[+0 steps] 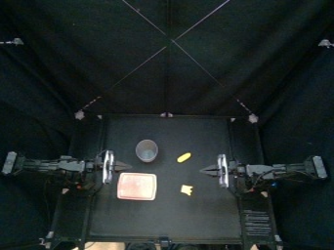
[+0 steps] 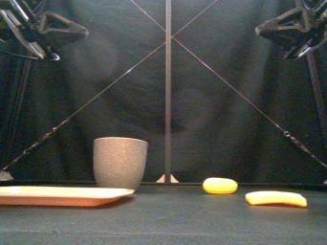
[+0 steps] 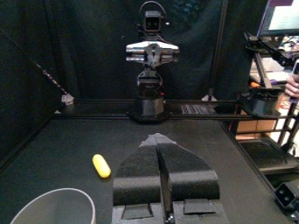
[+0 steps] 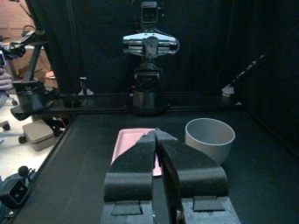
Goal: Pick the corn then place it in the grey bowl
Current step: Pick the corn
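Black curtains are enclosing the black desk (image 1: 196, 220) at the back and on both sides.

1. The left claw (image 3: 160, 142) is hanging raised over the desk's left edge and pointing toward the middle. Its two jaws are pressing together with no gap between them. It is clenched on nothing and is touching nothing.

2. The pink tray (image 1: 137, 186) is lying flat on the desk, left of the middle and toward the front.

3. The grey bowl (image 2: 120, 161) is standing upright behind the pink tray with its mouth facing up. It is standing apart from the tray.

4. The corn (image 1: 186, 156) is lying on its side on the desk, near the grey bowl on its right and not touching it. It is resting well apart from both claws.

5. The yellow toy (image 1: 188, 188) is lying nearer the front edge, to the right of the pink tray and apart from the corn.

6. The right claw (image 4: 156, 136) is hanging raised over the desk's right edge and pointing toward the middle. Its jaws are meeting at the tips. It is clenched, gripping nothing and touching nothing.
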